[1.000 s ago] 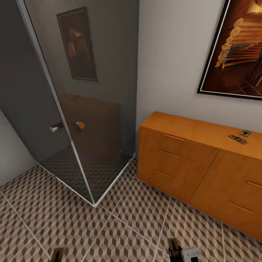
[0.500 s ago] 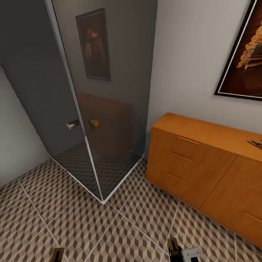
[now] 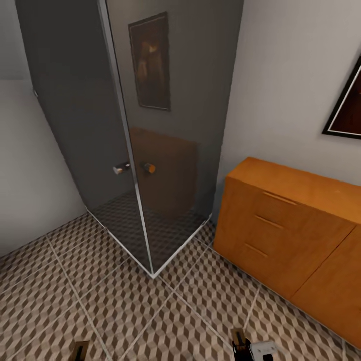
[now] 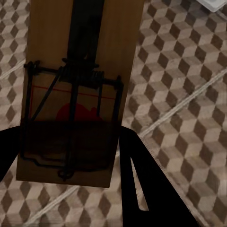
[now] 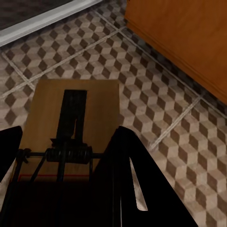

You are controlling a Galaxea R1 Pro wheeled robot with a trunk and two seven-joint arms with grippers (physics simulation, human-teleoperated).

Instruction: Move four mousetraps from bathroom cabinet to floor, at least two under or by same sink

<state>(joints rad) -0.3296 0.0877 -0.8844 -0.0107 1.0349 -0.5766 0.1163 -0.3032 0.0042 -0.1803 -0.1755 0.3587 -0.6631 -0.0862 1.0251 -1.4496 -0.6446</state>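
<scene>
My left gripper (image 4: 71,163) is shut on a mousetrap (image 4: 78,90), a flat brown wooden board with dark wire parts, held above the bathroom floor (image 4: 184,85). My right gripper (image 5: 66,189) is shut on a second mousetrap (image 5: 71,118) over the same cube-patterned tiles. In the head view both traps poke up at the bottom edge, the left one (image 3: 79,350) and the right one (image 3: 239,343). The orange-brown cabinet (image 3: 296,235) stands at the right against the wall. The bathroom sink is out of view.
A dark glass shower enclosure (image 3: 150,150) with a metal knob (image 3: 120,168) fills the corner ahead, its corner post meeting the floor (image 3: 125,311) near the middle. A framed picture (image 3: 348,115) hangs above the cabinet. Open tiles lie between me and the shower.
The head camera has swung left, so the shower and cabinet slid right in the picture and the cabinet's far end left the frame. Both held traps stay at the bottom edge.
</scene>
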